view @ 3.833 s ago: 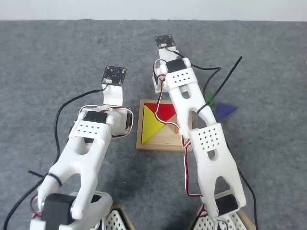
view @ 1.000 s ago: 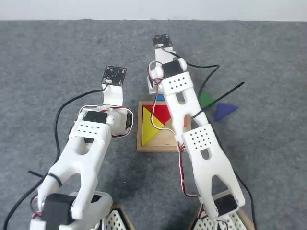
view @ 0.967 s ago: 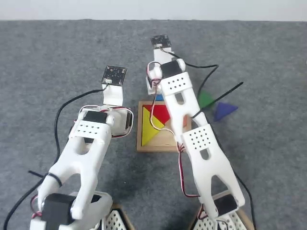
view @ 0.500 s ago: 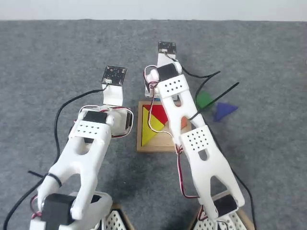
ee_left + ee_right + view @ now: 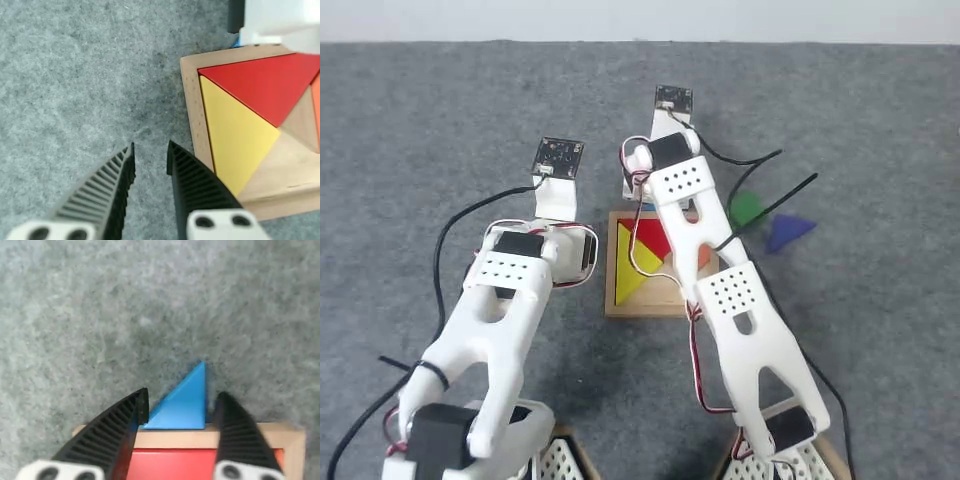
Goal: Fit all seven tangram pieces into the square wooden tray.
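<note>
The blue triangle [image 5: 186, 405] lay on the mat, one short edge against the tray [image 5: 250, 437] rim — squarely between the spread fingers of the right gripper [image 5: 180, 399], the nearer one. The left gripper [image 5: 150, 152] hung beside the tray — fingers slightly apart, empty

Readable text, labels, brands, numbers, signs: none. Wooden tray [image 5: 190, 100], red piece [image 5: 265, 85], yellow piece [image 5: 235, 140], blue piece [image 5: 186, 402]: plain, unmarked.
</note>
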